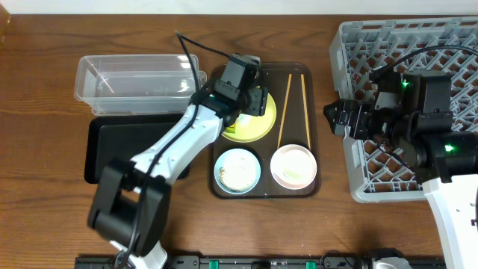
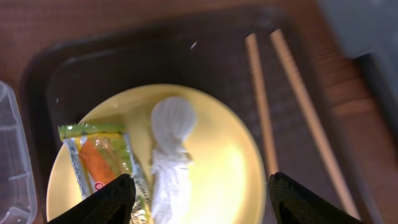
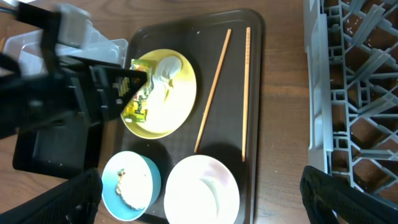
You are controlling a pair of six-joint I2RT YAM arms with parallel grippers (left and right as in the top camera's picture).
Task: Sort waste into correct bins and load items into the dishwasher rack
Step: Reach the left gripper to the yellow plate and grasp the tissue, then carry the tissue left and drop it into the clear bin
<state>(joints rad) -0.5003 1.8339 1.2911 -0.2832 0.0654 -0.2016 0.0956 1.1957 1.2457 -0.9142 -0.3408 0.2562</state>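
My left gripper (image 2: 199,202) hangs open just above the round yellow plate (image 2: 224,155), nothing held. On the plate lie the green-and-orange wrapper (image 2: 99,155), by my left finger, and a white crumpled tissue (image 2: 171,146). From overhead, the left gripper (image 1: 256,101) hides part of the plate (image 1: 254,128). Two chopsticks (image 1: 284,108) lie right of the plate. A light blue bowl (image 1: 237,170) holds white scraps; a white bowl (image 1: 293,166) sits beside it. My right gripper (image 1: 336,118) is open and empty at the left edge of the grey rack (image 1: 418,45).
All the dishes rest on a dark brown serving tray (image 1: 317,75). The clear tub (image 1: 138,75) stands at the back left, with the black tray (image 1: 134,149) in front of it. My left arm crosses over the black tray's right end.
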